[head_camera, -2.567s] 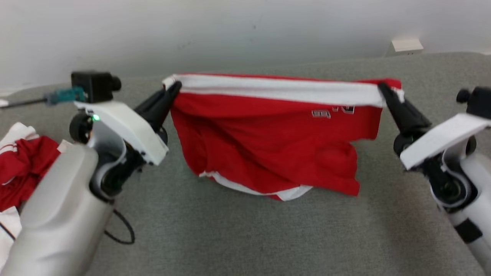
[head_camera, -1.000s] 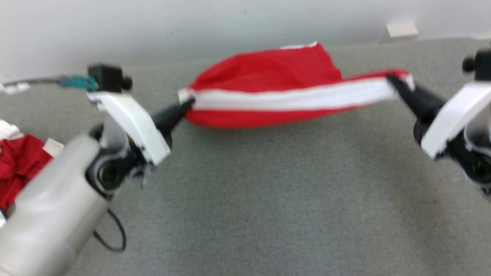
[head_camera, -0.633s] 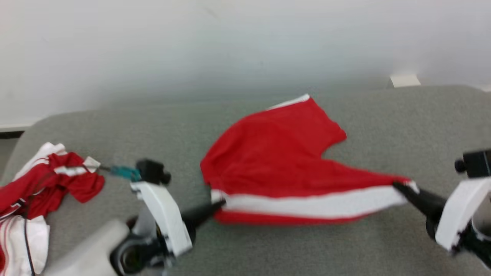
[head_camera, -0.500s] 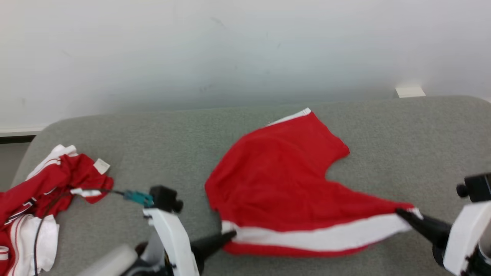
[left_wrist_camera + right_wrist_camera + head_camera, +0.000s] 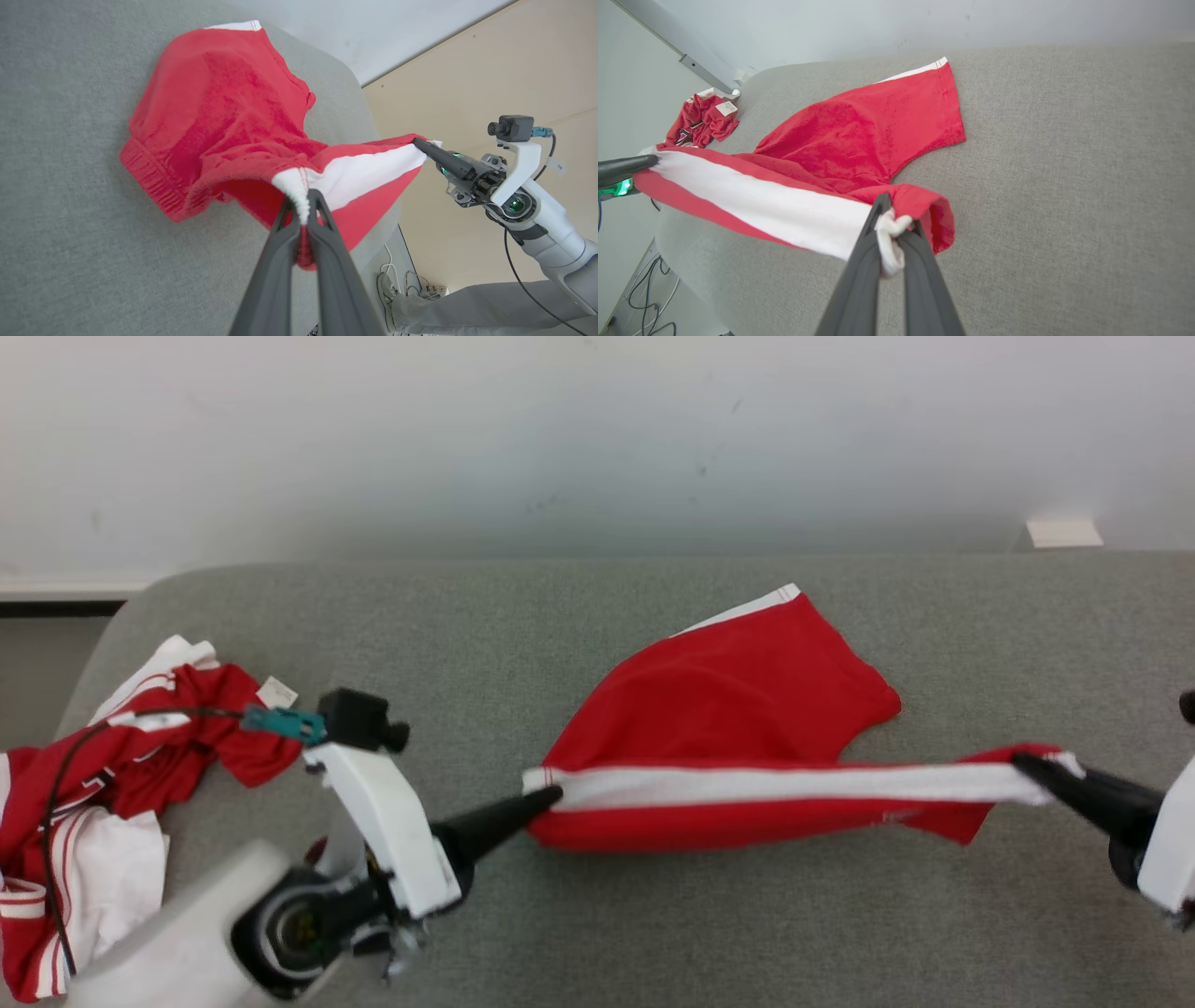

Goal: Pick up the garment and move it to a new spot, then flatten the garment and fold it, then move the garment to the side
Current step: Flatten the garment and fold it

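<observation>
The garment point(image 5: 747, 700) is a pair of red shorts with a white side stripe, its far part lying on the grey table point(image 5: 597, 915). My left gripper point(image 5: 551, 793) is shut on the stripe's left end, my right gripper point(image 5: 1027, 767) on its right end. The stripe hangs taut between them, a little above the cloth surface. In the left wrist view my left gripper point(image 5: 302, 199) pinches the white edge of the garment point(image 5: 215, 102), and the right arm point(image 5: 509, 182) holds the far end. The right gripper point(image 5: 889, 215) pinches a bunched white corner of the garment point(image 5: 868, 130).
A heap of red and white clothes point(image 5: 103, 784) lies at the table's left edge, with a black cable over it. A pale wall point(image 5: 597, 439) rises behind the table. A small white block point(image 5: 1062, 533) sits at the far right back. Grey surface lies open in front.
The garment went from hanging in the air to being swung out and laid over the table's far part. Both grippers came down and back with the stripe. The head camera shifted.
</observation>
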{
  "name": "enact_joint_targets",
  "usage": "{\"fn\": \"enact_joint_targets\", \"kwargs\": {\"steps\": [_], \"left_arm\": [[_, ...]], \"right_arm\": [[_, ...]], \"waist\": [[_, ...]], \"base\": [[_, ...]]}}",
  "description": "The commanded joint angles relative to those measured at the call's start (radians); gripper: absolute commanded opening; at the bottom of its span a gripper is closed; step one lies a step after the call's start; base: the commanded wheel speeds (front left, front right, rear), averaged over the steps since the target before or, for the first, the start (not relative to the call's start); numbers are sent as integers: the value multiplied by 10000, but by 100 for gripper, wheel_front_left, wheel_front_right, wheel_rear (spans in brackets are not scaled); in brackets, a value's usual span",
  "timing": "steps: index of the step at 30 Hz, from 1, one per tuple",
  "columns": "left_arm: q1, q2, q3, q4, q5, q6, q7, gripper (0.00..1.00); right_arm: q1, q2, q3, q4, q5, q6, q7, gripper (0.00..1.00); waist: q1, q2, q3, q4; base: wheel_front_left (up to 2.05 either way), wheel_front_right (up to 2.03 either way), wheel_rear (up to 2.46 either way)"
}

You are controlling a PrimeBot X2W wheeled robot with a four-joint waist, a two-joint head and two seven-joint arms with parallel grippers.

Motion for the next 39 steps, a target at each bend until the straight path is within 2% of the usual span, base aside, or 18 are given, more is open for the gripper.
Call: {"fn": "enact_joint_targets", "kwargs": {"steps": [1,10,16,23,34,35,36,37,38,39], "left_arm": [[-350,-55,218,250,-224,-10,117,0],[-2302,-626,1059,2461,-262,-436,57,0],[-2815,-1046,1218,3296,-7,-826,-354,0],[-3235,-1368,1328,3691,285,-1038,-943,0],[-3537,-1720,1089,3956,310,-1101,-655,0],[-3560,-1764,1071,3991,280,-1095,-615,0],[-3587,-1799,1057,4023,274,-1098,-583,0],[-3610,-1828,1049,4058,280,-1100,-582,8],[-3627,-1862,1043,4090,288,-1102,-584,40],[-3617,-1906,1019,4119,277,-1104,-569,100]], "right_arm": [[-454,185,-98,256,-53,-22,219,0],[-3323,1931,-341,2642,-534,-22,1562,0],[-4460,2892,-303,3988,-1012,-22,1607,0],[-5325,3325,-261,4961,-1340,-22,1598,0],[-6295,3768,-194,6421,-1340,-22,2253,0],[-6357,3858,-186,6557,-1355,-22,2266,18],[-6395,3940,-187,6684,-1345,-22,2276,44],[-6419,4029,-172,6802,-1348,-22,2300,82],[-6438,4116,-145,6882,-1371,-22,2283,100],[-6433,4199,-123,6961,-1384,-22,2233,100]], "waist": [[2,-1,452,184],[2,-1,2034,480],[2,-1,2699,718],[2,-1,3422,994],[2,-1,3962,1168],[2,-1,3974,1165],[2,-1,3977,1165],[2,-1,3973,1164],[2,-1,3967,1160],[2,-1,3951,1156]], "base": [[0,0,0],[0,0,0],[0,0,0],[0,0,0],[0,0,0],[0,0,0],[0,0,0],[0,0,0],[0,0,0],[0,0,0]]}}
